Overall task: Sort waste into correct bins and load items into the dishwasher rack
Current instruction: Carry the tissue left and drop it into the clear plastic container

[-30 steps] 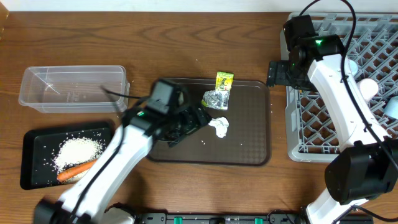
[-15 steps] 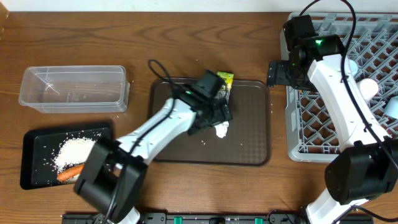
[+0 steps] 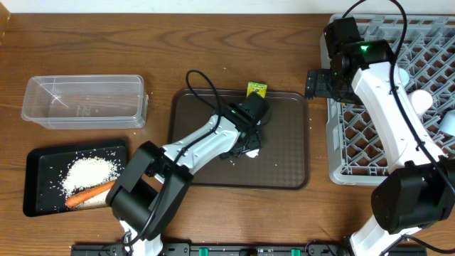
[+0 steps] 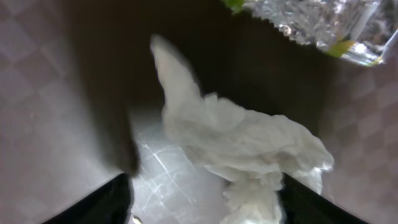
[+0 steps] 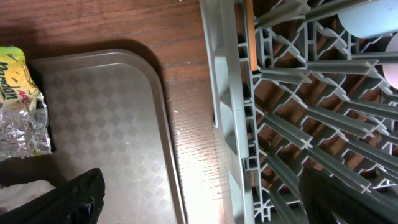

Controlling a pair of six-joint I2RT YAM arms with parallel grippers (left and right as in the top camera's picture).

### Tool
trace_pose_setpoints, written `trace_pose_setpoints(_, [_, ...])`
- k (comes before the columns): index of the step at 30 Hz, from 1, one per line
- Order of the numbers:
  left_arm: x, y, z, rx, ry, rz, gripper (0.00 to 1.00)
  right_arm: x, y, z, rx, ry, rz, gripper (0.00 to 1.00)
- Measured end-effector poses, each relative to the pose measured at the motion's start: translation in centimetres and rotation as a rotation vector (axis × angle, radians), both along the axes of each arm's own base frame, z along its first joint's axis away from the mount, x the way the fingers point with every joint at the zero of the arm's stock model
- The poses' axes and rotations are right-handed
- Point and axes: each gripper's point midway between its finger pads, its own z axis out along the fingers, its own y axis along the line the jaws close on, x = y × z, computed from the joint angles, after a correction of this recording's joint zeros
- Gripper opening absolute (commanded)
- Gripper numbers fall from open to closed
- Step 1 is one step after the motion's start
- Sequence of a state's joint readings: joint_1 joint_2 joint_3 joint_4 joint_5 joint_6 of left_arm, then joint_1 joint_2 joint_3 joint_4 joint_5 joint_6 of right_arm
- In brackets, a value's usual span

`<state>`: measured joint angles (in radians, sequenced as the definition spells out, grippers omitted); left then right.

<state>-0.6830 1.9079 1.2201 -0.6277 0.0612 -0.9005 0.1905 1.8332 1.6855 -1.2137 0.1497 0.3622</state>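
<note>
A crumpled white tissue (image 3: 251,148) (image 4: 249,143) lies on the brown serving tray (image 3: 284,163). My left gripper (image 3: 245,144) (image 4: 208,205) is down over it, open, with the tissue between the jaws and against the right finger. Crumpled silver foil (image 4: 317,18) (image 5: 22,130) and a yellow-green wrapper (image 3: 257,89) (image 5: 13,74) lie just beyond. White rice (image 3: 89,173) and an orange carrot (image 3: 89,193) sit in the black tray (image 3: 32,178). The clear tub (image 3: 82,102) holds nothing. My right gripper (image 3: 313,84) (image 5: 211,199) hangs open between the serving tray and the grey rack (image 3: 341,142).
A white cup (image 3: 419,99) and a light-blue cup (image 3: 449,122) stand among the rack's pegs at the right. The rack's wall (image 5: 227,93) runs close beside the serving tray's right rim (image 5: 165,124). Bare wooden table lies along the back.
My left arm has swung right across the serving tray to the tissue, and its jaws have narrowed around it. The right arm has not moved.
</note>
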Motion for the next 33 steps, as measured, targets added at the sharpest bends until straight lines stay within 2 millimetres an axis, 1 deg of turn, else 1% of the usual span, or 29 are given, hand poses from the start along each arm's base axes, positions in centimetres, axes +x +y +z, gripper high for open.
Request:
trace_pose_setpoints(5, [0.0,0.1,-0.1,0.009,-0.001,0.007,0.24,0.0,0.0,0.0,0.0,0.0,0.0,0.99])
trace_pose_setpoints(8, [-0.3,0.4,-0.1,0.022,0.012,0.001,0.09,0.0,0.0,0.0,0.0,0.0,0.0,0.99])
trace_pose_setpoints(9, [-0.4,0.5,-0.2,0.027,0.018,0.003,0.06,0.0,0.0,0.0,0.0,0.0,0.0,0.99])
trace_pose_setpoints(12, [-1.1,1.3,0.4,0.053,0.05,0.004,0.06,0.0,0.0,0.0,0.0,0.0,0.0,0.99])
trace_pose_setpoints(14, [-1.2,1.8,1.5,0.059,0.056,0.015,0.06,0.0,0.0,0.0,0.0,0.0,0.0,0.99])
trace_pose_setpoints(17, [-0.4,3.1,4.5,0.038,0.024,0.055,0.06,0.0,0.0,0.0,0.0,0.0,0.0,0.99])
trace_pose_setpoints(19, [0.4,4.3,7.3,0.005,-0.021,0.096,0.06,0.0,0.0,0.0,0.0,0.0,0.0,0.99])
trace_pose_setpoints(21, [1.0,5.7,10.1,-0.029,-0.073,0.14,0.06,0.0,0.0,0.0,0.0,0.0,0.0,0.99])
trace_pose_setpoints(23, [1.4,7.6,12.8,-0.06,-0.126,0.191,0.06,0.0,0.0,0.0,0.0,0.0,0.0,0.99])
trace_pose_setpoints(26, [1.7,10.4,15.9,-0.092,-0.2,0.266,0.06,0.0,0.0,0.0,0.0,0.0,0.0,0.99])
trace_pose_setpoints(29, [2.2,13.3,18.2,-0.102,-0.275,0.336,0.06,0.0,0.0,0.0,0.0,0.0,0.0,0.99])
trace_pose_setpoints(31, [2.5,15.6,19.3,-0.095,-0.318,0.385,0.06,0.0,0.0,0.0,0.0,0.0,0.0,0.99])
trace_pose_setpoints(33, [2.9,17.8,20.0,-0.074,-0.349,0.432,0.06,0.0,0.0,0.0,0.0,0.0,0.0,0.99])
